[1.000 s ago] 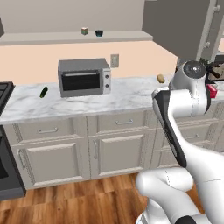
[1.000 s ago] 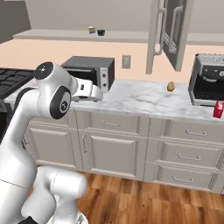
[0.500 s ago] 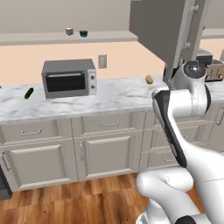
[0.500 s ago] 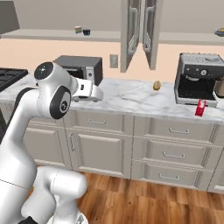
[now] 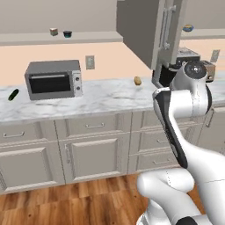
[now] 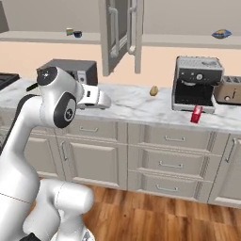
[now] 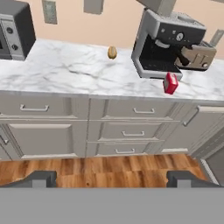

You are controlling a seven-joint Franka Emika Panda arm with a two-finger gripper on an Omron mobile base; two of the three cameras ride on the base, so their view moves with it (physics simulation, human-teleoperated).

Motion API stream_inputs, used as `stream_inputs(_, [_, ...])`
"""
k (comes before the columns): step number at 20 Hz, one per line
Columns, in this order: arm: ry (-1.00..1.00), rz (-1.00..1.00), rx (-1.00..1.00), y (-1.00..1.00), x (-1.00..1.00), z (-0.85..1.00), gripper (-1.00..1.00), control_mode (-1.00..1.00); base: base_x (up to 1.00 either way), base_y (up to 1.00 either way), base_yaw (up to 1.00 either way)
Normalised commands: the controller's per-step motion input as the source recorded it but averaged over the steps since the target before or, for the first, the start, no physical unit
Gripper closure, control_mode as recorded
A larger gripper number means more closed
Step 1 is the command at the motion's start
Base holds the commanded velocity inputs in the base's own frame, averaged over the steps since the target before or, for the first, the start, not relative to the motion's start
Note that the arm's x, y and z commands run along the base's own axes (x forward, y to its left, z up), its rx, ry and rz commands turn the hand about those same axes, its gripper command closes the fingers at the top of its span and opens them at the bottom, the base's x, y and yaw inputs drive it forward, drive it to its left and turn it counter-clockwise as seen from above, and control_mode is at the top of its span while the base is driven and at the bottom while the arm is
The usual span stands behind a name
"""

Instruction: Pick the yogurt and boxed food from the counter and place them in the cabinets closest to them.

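While the hand (image 7: 112, 177) hangs well back from the desk (image 7: 78, 70), fingers spread and empty, the boxed food (image 7: 170, 83) stands far ahead, just before the coffee machine (image 7: 168, 41); the yogurt (image 6: 77, 34) sits small on the high shelf (image 6: 42, 36); arm links hide the box from the left.

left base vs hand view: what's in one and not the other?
Left base alone: a green item at the counter's far left, a cube and a dark cup on the high shelf, open cabinet doors. Hand view alone: the red box before the coffee machine. Both: the counter, toaster oven, the small tan item.
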Motion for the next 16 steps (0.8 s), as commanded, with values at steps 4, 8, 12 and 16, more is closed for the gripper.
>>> stream_inputs(4, [0.00, 0.00, 0.00, 0.00, 0.00, 0.00, -1.00, 1.00, -0.01, -0.53, 0.00])
stream_inputs(8, [0.00, 0.00, 0.00, 0.00, 0.00, 0.00, -1.00, 1.00, -0.01, -0.55, 0.00])
stream_inputs(12, [0.00, 0.00, 0.00, 0.00, 0.00, 0.00, -1.00, 1.00, 0.00, -0.55, 0.00])
stream_inputs(16, [0.00, 0.00, 0.00, 0.00, 0.00, 0.00, -1.00, 1.00, 0.00, -0.54, 0.00])
